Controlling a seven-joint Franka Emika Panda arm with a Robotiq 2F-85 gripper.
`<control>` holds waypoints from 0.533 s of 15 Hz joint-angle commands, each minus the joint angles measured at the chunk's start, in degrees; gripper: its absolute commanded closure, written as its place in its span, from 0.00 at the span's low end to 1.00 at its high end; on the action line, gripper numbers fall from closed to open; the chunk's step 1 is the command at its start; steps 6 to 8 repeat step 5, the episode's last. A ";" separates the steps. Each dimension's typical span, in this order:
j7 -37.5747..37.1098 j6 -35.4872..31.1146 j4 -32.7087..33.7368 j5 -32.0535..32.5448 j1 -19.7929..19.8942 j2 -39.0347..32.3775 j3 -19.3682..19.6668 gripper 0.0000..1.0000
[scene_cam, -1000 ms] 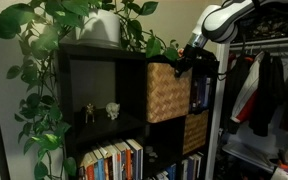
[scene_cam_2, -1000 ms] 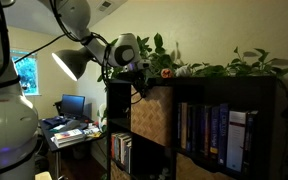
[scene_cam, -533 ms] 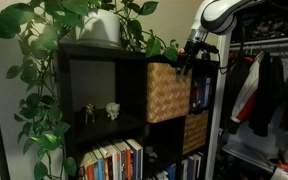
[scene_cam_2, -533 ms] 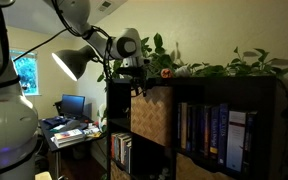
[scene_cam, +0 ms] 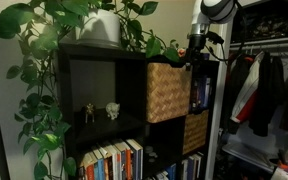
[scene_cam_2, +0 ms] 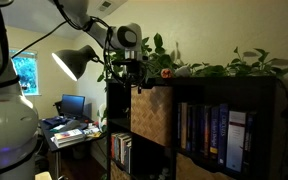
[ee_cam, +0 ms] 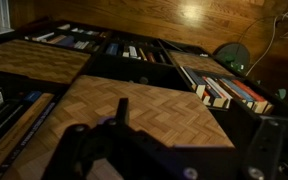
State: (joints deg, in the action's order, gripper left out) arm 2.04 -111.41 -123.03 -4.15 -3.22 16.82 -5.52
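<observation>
Where the end effector (scene_cam: 192, 57) hangs, a boxy woven basket (scene_cam: 169, 92) sits.

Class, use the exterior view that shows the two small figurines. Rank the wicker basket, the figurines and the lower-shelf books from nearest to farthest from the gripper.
1. Wicker basket, just below the gripper.
2. Figurines, level with the basket, to its picture-left.
3. Lower-shelf books, bottom row, under the figurines.
</observation>
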 commanded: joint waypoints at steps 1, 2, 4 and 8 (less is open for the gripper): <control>1.73 5.15 1.38 0.88 -0.94 1.46 0.54 0.00; 0.64 2.24 0.85 0.46 -0.75 0.08 0.51 0.00; 1.03 3.03 1.21 0.52 -0.94 0.23 0.48 0.00; 1.07 3.05 1.21 0.52 -0.97 0.25 0.48 0.00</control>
